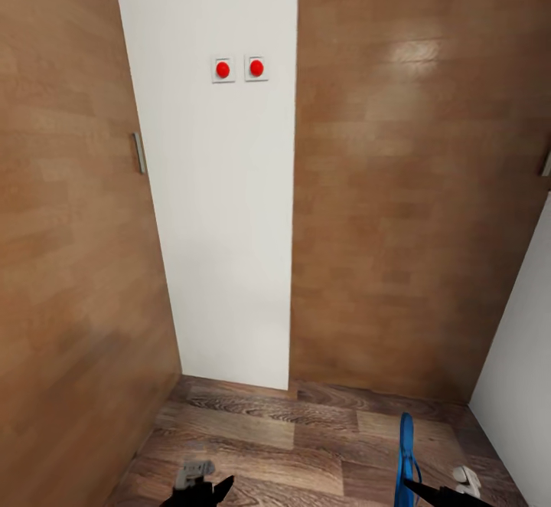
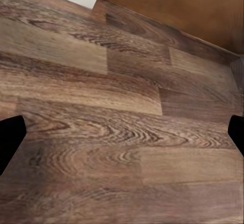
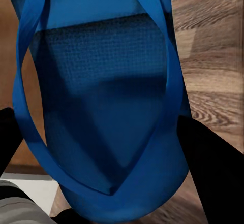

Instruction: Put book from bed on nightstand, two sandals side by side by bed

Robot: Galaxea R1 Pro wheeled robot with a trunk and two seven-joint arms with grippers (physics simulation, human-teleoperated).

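Note:
One bright blue sandal [image 1: 405, 457] stands on edge at the lower right of the head view, with my right gripper [image 1: 430, 493] shut on it. In the right wrist view the sandal [image 3: 107, 97] and its blue straps fill the space between the black fingers [image 3: 216, 178]. My left gripper [image 1: 203, 490] hangs low at the lower left, open and holding nothing; its dark fingertips [image 2: 9, 142] sit wide apart over the bare plank floor [image 2: 122, 97]. The book, the bed, the nightstand and the other sandal are out of view.
I face a narrow corner. A white wall strip [image 1: 222, 246] carries two red round switches [image 1: 223, 70]. Brown wood panels stand on both sides, the left one [image 1: 69, 262] with a metal handle [image 1: 138, 153]. Another white wall [image 1: 520, 384] closes the right.

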